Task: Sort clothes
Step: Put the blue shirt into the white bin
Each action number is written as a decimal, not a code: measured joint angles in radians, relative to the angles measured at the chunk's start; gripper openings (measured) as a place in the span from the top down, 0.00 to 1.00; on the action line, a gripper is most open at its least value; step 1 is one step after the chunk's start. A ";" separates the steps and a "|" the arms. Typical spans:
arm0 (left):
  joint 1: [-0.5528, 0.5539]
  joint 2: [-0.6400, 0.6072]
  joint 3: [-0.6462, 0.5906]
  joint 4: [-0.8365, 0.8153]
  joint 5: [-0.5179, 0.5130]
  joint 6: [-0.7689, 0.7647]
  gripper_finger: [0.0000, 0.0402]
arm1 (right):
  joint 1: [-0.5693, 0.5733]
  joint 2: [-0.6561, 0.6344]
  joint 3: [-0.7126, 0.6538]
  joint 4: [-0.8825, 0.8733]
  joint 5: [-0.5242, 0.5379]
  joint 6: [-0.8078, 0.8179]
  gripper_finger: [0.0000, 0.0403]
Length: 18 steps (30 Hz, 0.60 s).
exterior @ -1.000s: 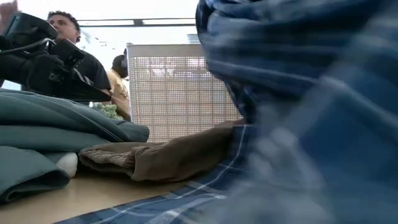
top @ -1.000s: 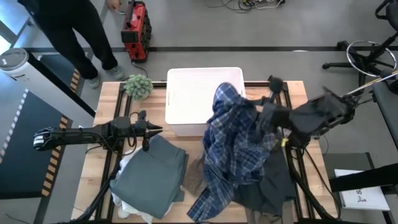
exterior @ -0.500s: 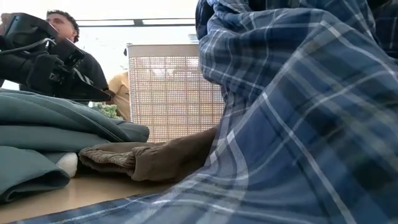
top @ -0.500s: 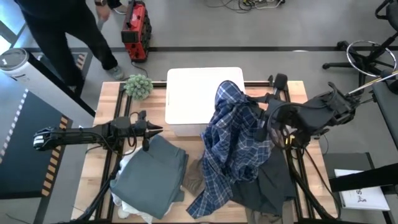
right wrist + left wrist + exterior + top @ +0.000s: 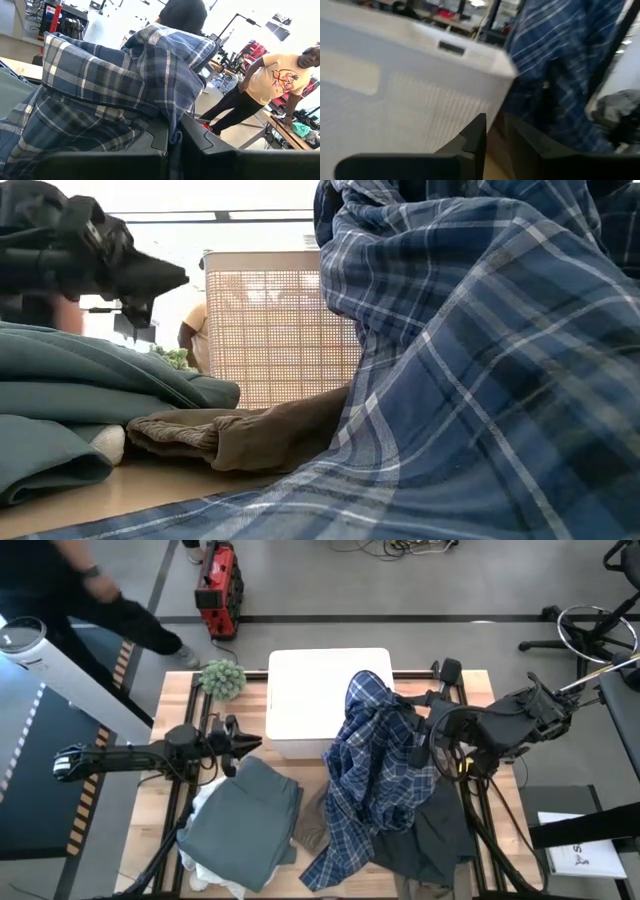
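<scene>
The right tool [image 5: 418, 745] is clamped on the blue-white plaid shirt [image 5: 375, 775], its two dark fingers [image 5: 161, 134] pinching a fold of the cloth between them; the shirt hangs down from the tool, with its upper part held up in the air beside the near right corner of the white plastic bin [image 5: 310, 690] and its lower part trailing across the wooden surface [image 5: 160, 810] below and to the left of the tool. Under the shirt, below the right tool, lies a dark grey garment [image 5: 430, 840], and a tan piece [image 5: 250, 435] shows just to the shirt's left. The left tool [image 5: 248, 747] hovers just beside the front wall of the bin, its fingers [image 5: 476, 137] close together with only a narrow gap and nothing between them. Directly below the left tool sits a folded grey-green garment [image 5: 240, 825] on top of a white piece [image 5: 205, 802]. A small green spiky plant [image 5: 222, 678] stands beyond the left tool, beside the bin's left wall. A person [image 5: 267, 85] in a yellow shirt stands in the room behind
</scene>
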 joint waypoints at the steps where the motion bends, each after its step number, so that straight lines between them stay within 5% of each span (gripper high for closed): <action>1: -0.005 0.009 0.000 0.019 0.011 -0.003 0.83 | 0.000 0.000 0.000 0.000 -0.001 0.000 0.99; 11: -0.182 0.192 0.002 0.268 0.012 -0.032 0.58 | 0.000 0.000 0.000 0.000 -0.001 -0.009 0.99; 18: -0.386 0.358 0.139 0.291 -0.135 0.122 0.52 | 0.000 0.000 0.000 0.000 -0.001 -0.009 0.99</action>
